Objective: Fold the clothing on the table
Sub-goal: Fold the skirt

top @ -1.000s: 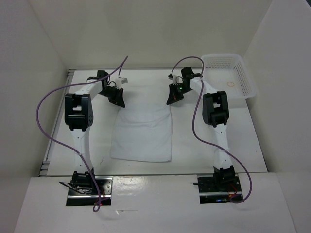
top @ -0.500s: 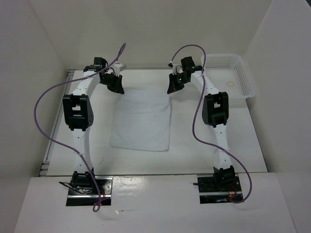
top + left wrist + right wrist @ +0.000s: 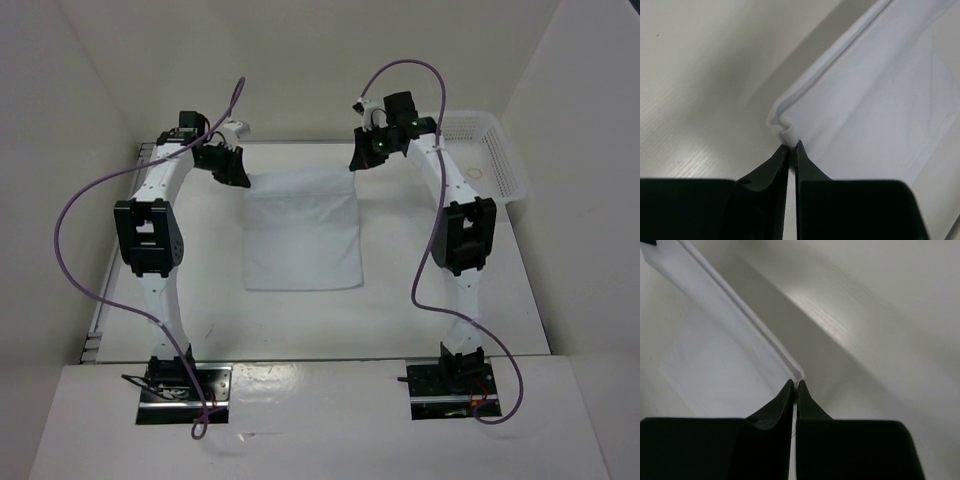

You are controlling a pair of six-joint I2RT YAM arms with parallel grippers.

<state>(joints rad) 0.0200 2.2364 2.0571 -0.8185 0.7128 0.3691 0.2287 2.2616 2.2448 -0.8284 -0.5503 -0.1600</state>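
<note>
**Both end effectors clamped on the far corners of the clothing**

The clothing (image 3: 302,230) is a plain white piece of fabric, roughly rectangular. It lies about in the middle of the surface (image 3: 400,310), well apart from the white mesh basket (image 3: 505,165), which stands in the far corner on the side of the right arm.

The left end effector (image 3: 240,178) is at the far corner of the clothing that is farther from the basket. In the left wrist view its two black fingers are pressed together, and a small bunched fold of the white hem sits between the tips. It is clamped on the clothing.

The right end effector (image 3: 357,165) is at the far corner of the clothing that is nearer to the basket, but it does not touch the basket. In the right wrist view its fingers are also together, and the folded edge of the fabric runs straight into the tips, so this one is also clamped on the clothing.

Between the two corners the far edge is stretched in a nearly straight line. Both wrist views show a dark shadow beside this edge, so it seems to be lifted well off the surface. The side of the clothing that is farther from the basket's wall lies flat.

Purple cables (image 3: 75,210) hang in loops from both arms.
</note>
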